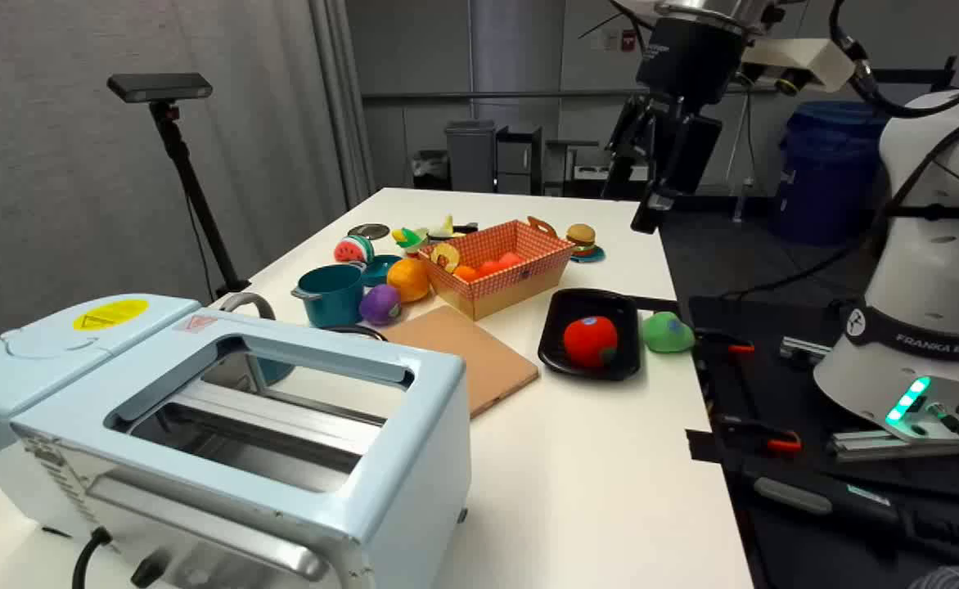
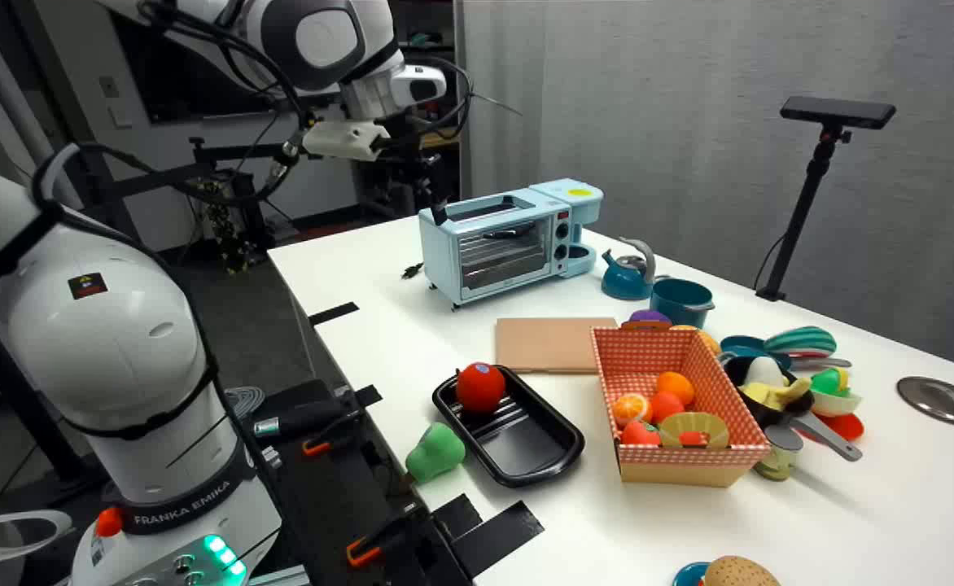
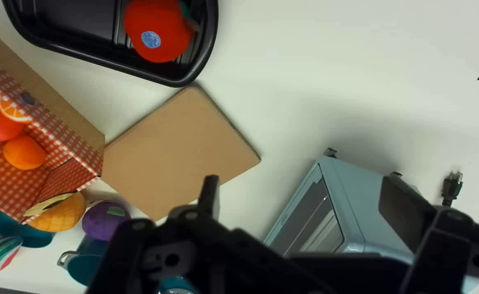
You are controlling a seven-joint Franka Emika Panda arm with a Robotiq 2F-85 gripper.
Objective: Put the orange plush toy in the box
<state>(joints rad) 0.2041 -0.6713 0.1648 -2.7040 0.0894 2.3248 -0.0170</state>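
The orange plush toy is red-orange with a small green bit and a blue sticker. It lies in the black tray in both exterior views (image 1: 591,341) (image 2: 480,388) and at the top of the wrist view (image 3: 157,30). The box has a red-checked lining and low walls; it stands beyond the tray in an exterior view (image 1: 520,296), and also shows in an exterior view (image 2: 676,474) and the wrist view (image 3: 66,112). My gripper (image 3: 305,200) is open and empty, high above the table, apart from toy and box. It also shows in both exterior views (image 1: 633,196) (image 2: 438,213).
The black tray (image 2: 538,464) stands beside a green toy (image 2: 436,452). A flat brown board (image 3: 178,151) lies between box and blue toaster oven (image 2: 485,244). The box holds several toy fruits. A teal pot (image 1: 332,293), purple toy (image 1: 380,305) and toy burger (image 1: 581,237) stand around it.
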